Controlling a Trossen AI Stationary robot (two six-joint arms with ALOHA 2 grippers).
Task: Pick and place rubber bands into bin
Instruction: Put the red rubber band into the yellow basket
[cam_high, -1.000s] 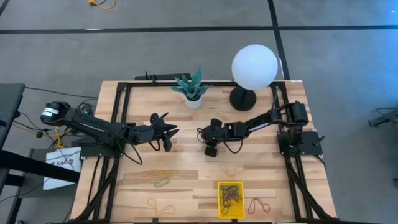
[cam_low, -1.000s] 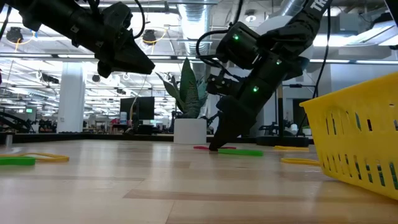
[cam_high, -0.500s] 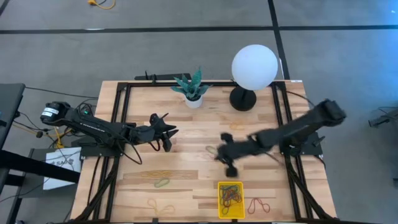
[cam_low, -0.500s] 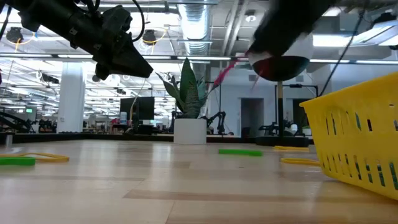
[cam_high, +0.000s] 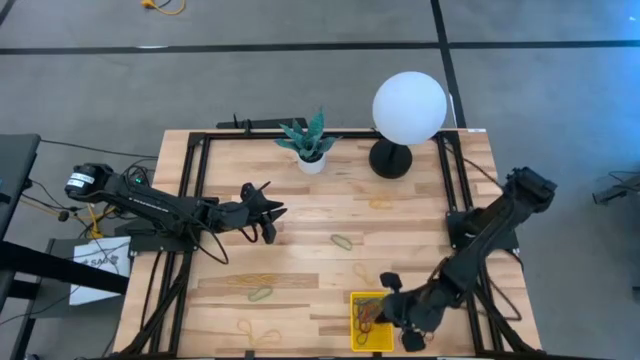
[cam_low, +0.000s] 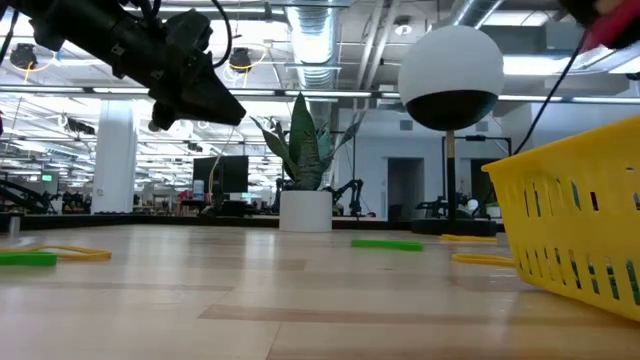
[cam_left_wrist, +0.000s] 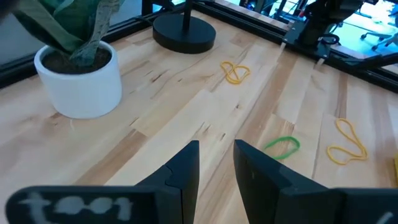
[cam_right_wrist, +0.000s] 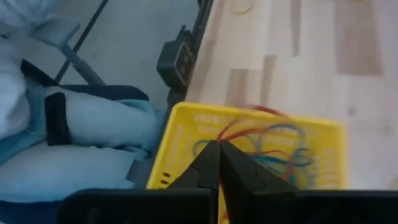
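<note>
The rubber bands are thin floppy loops, several twisted into figure-eights, and most lie loose on the wooden table (cam_high: 300, 220): a green band (cam_high: 342, 241) near the middle, a yellow one (cam_high: 380, 203) by the black base of the globe lamp (cam_high: 409, 107), a yellow figure-eight (cam_high: 369, 272) just above the bin, a long yellow strand with a green loop (cam_high: 260, 293) toward the front left, another yellow twist (cam_high: 257, 333) at the front edge, and a red band (cam_high: 416, 330) beside the bin. The bin (cam_high: 356, 335) is a small bright-yellow tray with slotted walls at the front of the table; inside it sits a tangle of red, blue and dark bands (cam_right_wrist: 273, 146). The right gripper (cam_high: 392, 313) hangs over the bin, its fingers (cam_right_wrist: 208, 165) pressed together on a red band (cam_right_wrist: 231, 130). The left gripper (cam_high: 270, 222) hovers over the left-centre of the table, fingers (cam_left_wrist: 185, 171) slightly spread and holding nothing, with the white plant pot (cam_left_wrist: 81, 78) just beyond it.
</note>
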